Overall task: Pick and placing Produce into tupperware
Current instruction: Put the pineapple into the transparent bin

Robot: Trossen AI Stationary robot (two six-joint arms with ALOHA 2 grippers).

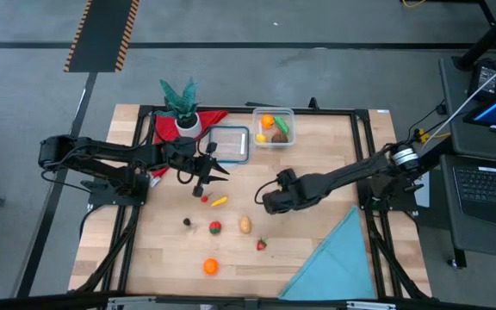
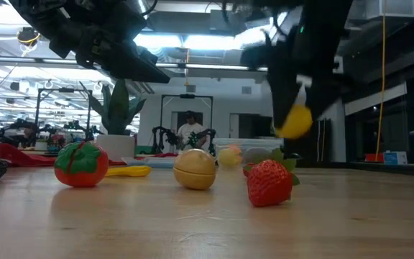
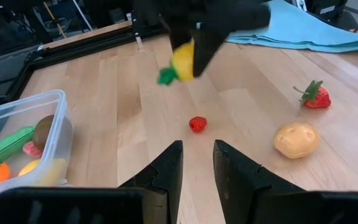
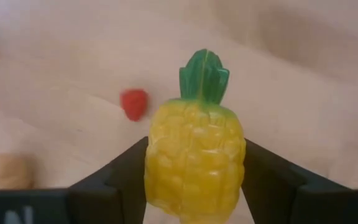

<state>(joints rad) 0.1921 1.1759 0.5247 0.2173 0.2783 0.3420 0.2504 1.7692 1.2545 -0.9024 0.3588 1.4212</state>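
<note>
The wooden table carries all items. A light blue cloth lies folded at its near right corner. A potted plant stands on a red cloth at the far edge, with a flat clear lid having a blue rim just beside it.

The tupperware, a clear tub, sits at the far edge, right of the lid. It holds an orange piece, a green piece and a yellowish piece; the left wrist view also shows a brown one inside.

The right gripper is raised above the table's middle, its fingers pinching a yellow toy pineapple by the sides, green crown pointing away from the wrist. The pineapple hangs clear of the surface.

The left gripper is held near the lid, fingers nearly pressed together with a narrow gap, holding nothing.

Loose produce on the table: an orange near the front edge, a tomato, a tan potato, a strawberry, a yellow banana-like piece, a dark piece, and a small red berry.
</note>
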